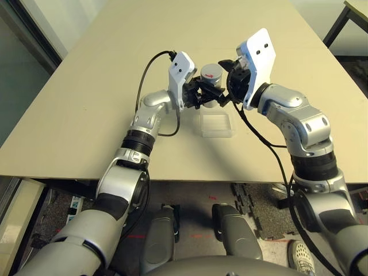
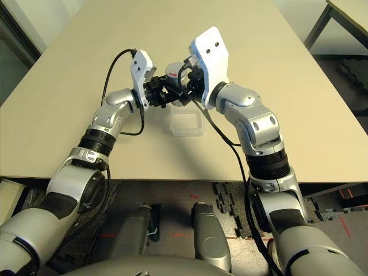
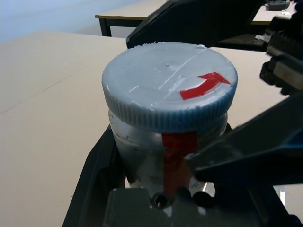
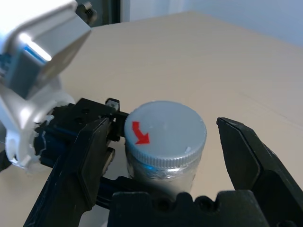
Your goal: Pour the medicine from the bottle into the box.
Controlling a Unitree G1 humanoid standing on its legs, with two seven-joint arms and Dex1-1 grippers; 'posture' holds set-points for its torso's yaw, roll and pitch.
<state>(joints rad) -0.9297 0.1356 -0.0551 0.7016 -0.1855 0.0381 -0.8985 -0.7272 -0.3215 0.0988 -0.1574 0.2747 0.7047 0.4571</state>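
The bottle (image 1: 211,76) is a small silver-grey cylinder with a red strip on its side and a grey screw cap (image 3: 168,85) marked with a red arrow. My left gripper (image 1: 202,94) is shut on its body and holds it upright well above the table, beyond the far edge of the box (image 1: 217,124). The box is a clear shallow tray lying on the table. My right gripper (image 4: 164,135) stands open around the cap. Its black fingers (image 4: 246,161) flank the cap with a gap on each side.
The beige table (image 1: 86,115) stretches wide on all sides of the box, with its front edge (image 1: 172,179) near my body. A second table (image 1: 357,10) stands at the far right. Black cables loop from both wrists.
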